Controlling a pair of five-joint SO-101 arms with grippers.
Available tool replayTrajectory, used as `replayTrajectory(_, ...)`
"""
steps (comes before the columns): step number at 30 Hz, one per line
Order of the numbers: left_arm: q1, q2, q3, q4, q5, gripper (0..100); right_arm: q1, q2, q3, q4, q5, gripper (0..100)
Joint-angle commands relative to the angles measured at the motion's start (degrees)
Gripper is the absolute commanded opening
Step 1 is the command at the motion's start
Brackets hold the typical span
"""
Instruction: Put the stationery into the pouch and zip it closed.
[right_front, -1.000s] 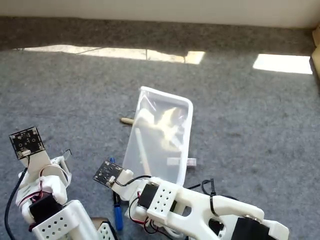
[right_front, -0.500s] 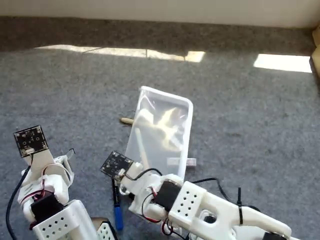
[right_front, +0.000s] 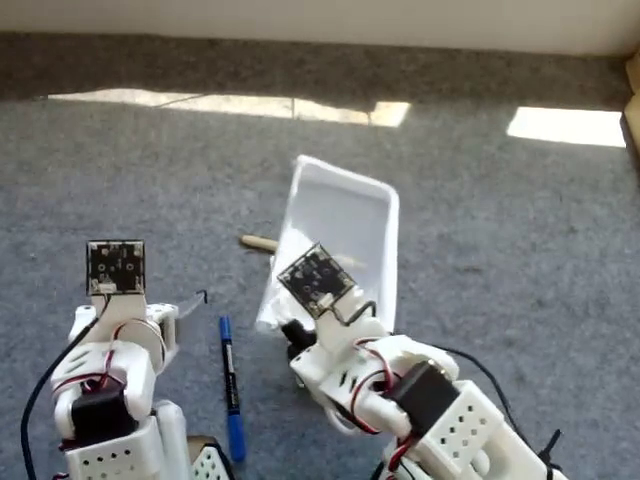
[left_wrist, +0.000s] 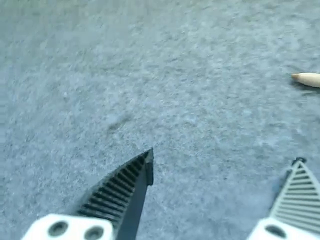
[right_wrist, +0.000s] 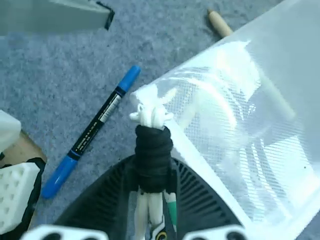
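Left gripper (left_wrist: 224, 156) hangs wide open and empty, pencil (left_wrist: 307, 78) lying beyond its jaws. The pen (right_front: 230, 385) lies loose beside the right gripper (right_wrist: 154, 165), which is clamped tight on the cord (right_wrist: 153, 150) of the pouch (right_wrist: 240, 110). Packing and zipping both look undone.

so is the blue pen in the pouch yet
Out: the blue pen lies on the carpet beside the pouch, not inside it.
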Motion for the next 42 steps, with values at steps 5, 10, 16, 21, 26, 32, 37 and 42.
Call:
replayTrajectory(5, 17.5, 0.1, -12.3, 8.3, -1.0, 38, 5.0, -7.7, -0.6, -0.1, 0.4, 0.5)
replayTrajectory(10, 23.8, 0.1, -15.2, 8.4, -0.8, 38, 5.1, -9.1, -0.6, -0.2, 0.6, 0.5)
replayTrajectory(16, 29.4, 0.1, -13.7, 7.9, -0.7, 38, 5.1, -9.4, -0.6, -0.3, 0.6, 0.5)
replayTrajectory(21, 29.8, 0.2, -6.4, 0.2, -0.6, 38, 5.1, -9.5, -0.6, 0.0, 0.6, 0.5)
replayTrajectory(26, 29.5, -0.3, 0.4, -7.5, 0.3, 36, 5.0, -9.5, -0.6, 0.2, 0.7, 0.5)
replayTrajectory(32, 26.7, -0.4, -1.5, -8.8, 1.0, 33, 4.9, -9.5, -0.6, 2.0, 0.7, 0.5)
replayTrajectory(37, 26.8, -0.4, -2.7, -9.0, 1.1, 33, 4.8, -9.5, -0.6, 2.2, 0.8, 0.5)
replayTrajectory(42, 26.9, -0.4, -2.7, -9.1, 1.1, 33, 4.7, -9.5, -0.4, 2.2, 2.7, 0.5)
